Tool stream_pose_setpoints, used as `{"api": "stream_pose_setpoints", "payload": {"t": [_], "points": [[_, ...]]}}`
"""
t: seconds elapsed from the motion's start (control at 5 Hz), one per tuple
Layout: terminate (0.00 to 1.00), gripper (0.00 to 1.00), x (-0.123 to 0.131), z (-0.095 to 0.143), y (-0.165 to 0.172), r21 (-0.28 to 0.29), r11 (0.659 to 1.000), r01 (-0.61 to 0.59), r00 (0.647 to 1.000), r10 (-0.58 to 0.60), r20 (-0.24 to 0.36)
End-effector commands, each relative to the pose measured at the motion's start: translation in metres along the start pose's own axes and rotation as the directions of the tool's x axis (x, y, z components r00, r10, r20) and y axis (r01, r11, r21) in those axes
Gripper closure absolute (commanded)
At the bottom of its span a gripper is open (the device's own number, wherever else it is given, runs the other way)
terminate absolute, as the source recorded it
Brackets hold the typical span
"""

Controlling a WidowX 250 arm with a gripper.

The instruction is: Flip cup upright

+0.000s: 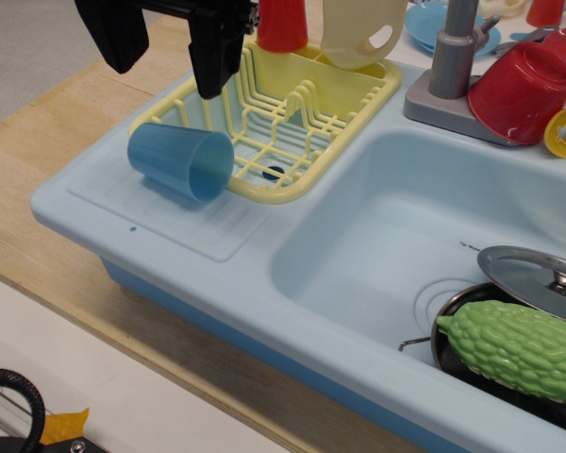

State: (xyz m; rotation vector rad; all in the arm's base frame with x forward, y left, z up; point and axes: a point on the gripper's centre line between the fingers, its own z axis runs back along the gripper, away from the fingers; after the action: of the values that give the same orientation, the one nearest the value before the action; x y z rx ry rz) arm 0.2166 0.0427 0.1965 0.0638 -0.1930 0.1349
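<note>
- The cup (181,161), blue, lies on its side at middle left of the frame on the sink's draining board (184,226), mouth facing lower right, its rim against the yellow dish rack (274,113), which likely stops it rolling
- The gripper (165,52) hangs at upper left above the cup, fingers spread wide and holding nothing, seemingly set to come down over the cup
- Flipping is not yet done

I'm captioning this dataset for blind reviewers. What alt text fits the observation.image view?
A blue cup lies on its side on the drainboard of a light blue toy sink, touching a yellow dish rack. The black gripper hangs open above it, touching nothing. In the basin, a pan holds a green bumpy vegetable.
</note>
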Motion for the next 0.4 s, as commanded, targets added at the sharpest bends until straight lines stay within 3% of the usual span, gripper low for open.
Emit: {"api": "stream_pose_setpoints", "payload": {"t": [0.0,0.2], "points": [[0.0,0.0,0.0,0.0,0.0,0.0,1.0,0.0,1.0,0.0,0.0],[0.0,0.0,-0.013,-0.005,-0.005,0.07,0.997,-0.034,0.998,0.037,-0.041]]}}
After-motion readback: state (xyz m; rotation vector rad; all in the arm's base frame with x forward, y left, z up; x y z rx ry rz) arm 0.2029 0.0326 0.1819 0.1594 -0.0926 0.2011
